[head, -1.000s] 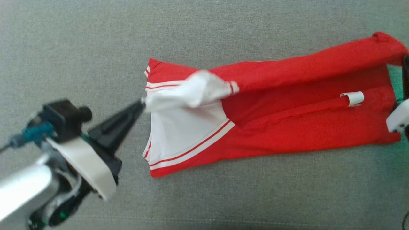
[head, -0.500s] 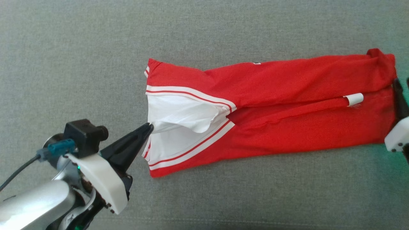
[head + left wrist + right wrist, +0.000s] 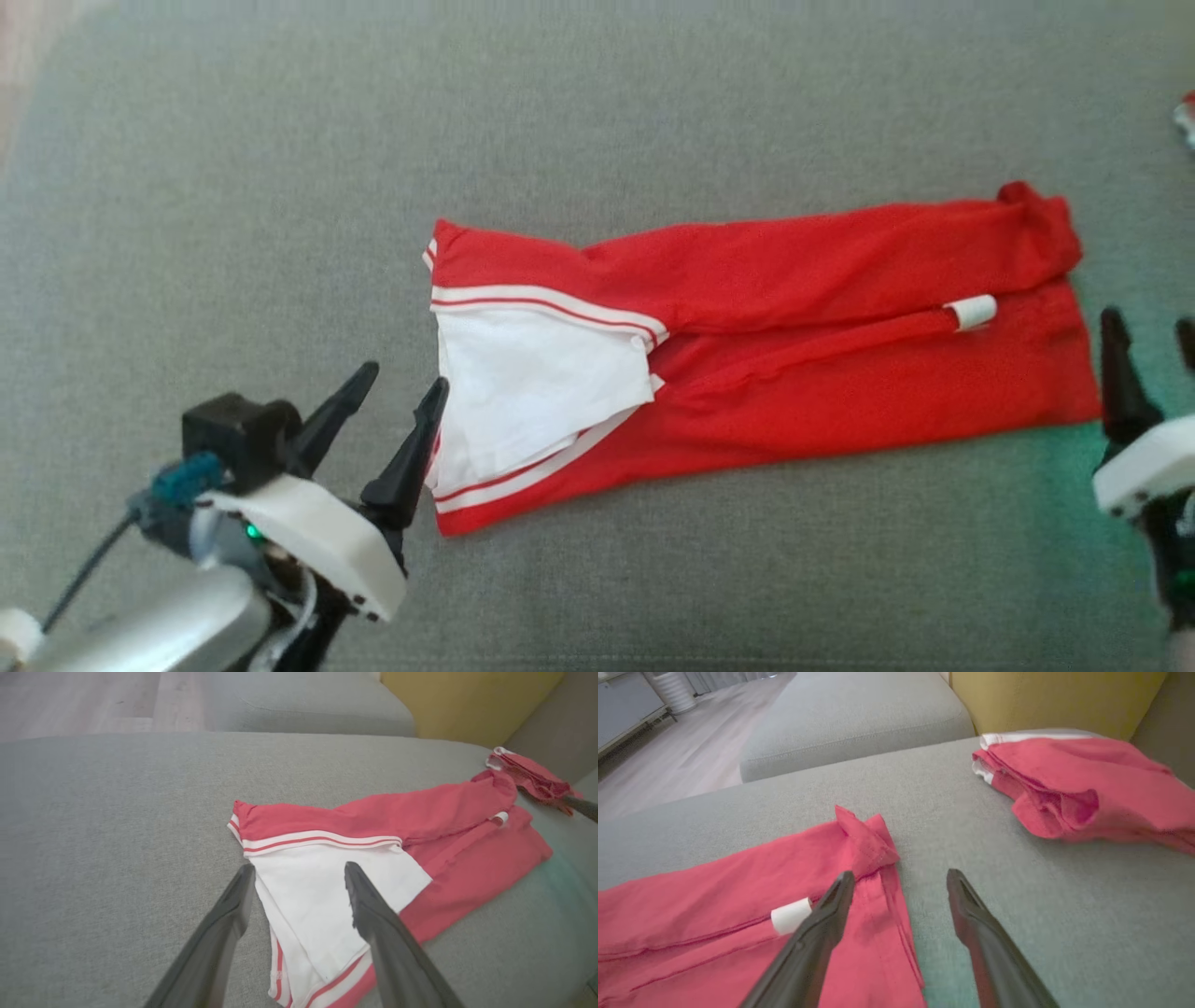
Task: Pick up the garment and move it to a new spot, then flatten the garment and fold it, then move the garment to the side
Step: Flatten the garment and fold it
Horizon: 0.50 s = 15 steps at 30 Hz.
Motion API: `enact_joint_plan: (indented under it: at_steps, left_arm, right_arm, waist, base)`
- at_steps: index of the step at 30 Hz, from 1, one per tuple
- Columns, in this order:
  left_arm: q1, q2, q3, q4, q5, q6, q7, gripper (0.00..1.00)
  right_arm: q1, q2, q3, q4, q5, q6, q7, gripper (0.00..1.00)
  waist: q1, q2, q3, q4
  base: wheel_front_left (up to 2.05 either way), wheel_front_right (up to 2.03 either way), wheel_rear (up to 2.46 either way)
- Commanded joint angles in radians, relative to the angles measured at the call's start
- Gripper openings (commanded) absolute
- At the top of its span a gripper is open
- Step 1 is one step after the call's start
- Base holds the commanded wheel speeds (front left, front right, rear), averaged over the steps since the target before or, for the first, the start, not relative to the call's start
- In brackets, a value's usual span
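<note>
The garment [image 3: 840, 308] is red with a white panel and red-white stripes, lying folded lengthwise on the grey sofa cushion [image 3: 653, 93]. A small white tag [image 3: 971, 313] sits near its right end. My left gripper [image 3: 406, 383] stands open at the garment's left edge, one fingertip beside the white panel [image 3: 327, 896], nothing held. In the left wrist view the left gripper [image 3: 299, 875] spreads over that panel's edge. My right gripper [image 3: 1148, 336] is open just off the garment's right end. In the right wrist view the right gripper [image 3: 901, 879] straddles the garment [image 3: 738, 914] edge.
A second folded red garment [image 3: 1073, 784] lies further along the cushion, also at the head view's far right edge [image 3: 1186, 112]. A yellow cushion [image 3: 1055, 700] and the sofa back stand behind. Another seat cushion [image 3: 854, 723] and wooden floor [image 3: 682, 760] lie beyond.
Both grippers have opened and let go of the garment, which now lies flat with the top layer folded down. The left gripper backed off slightly. The camera view shifted.
</note>
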Motion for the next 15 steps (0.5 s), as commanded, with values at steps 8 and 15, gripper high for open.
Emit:
enact_joint_plan:
  at_steps: [8,15]
  left_arm:
    - [0.214,-0.197,0.299,0.099,0.189,0.01,-0.015,1.0]
    - [0.319,-0.345,0.393,0.15,0.33,-0.071,-0.015,1.0]
  right_arm:
    - [0.005,0.053,-0.035,0.108,0.065,-0.001,-0.05,1.0]
    - [-0.082,0.075,-0.101,0.239,0.049,-0.001,-0.049,1.0]
  waist:
    - [0.0,-0.0001,-0.123,0.035]
    - [0.0,-0.0001,-0.145,0.094]
  base:
    - [0.0,0.0,0.0]
    - [0.0,0.0,0.0]
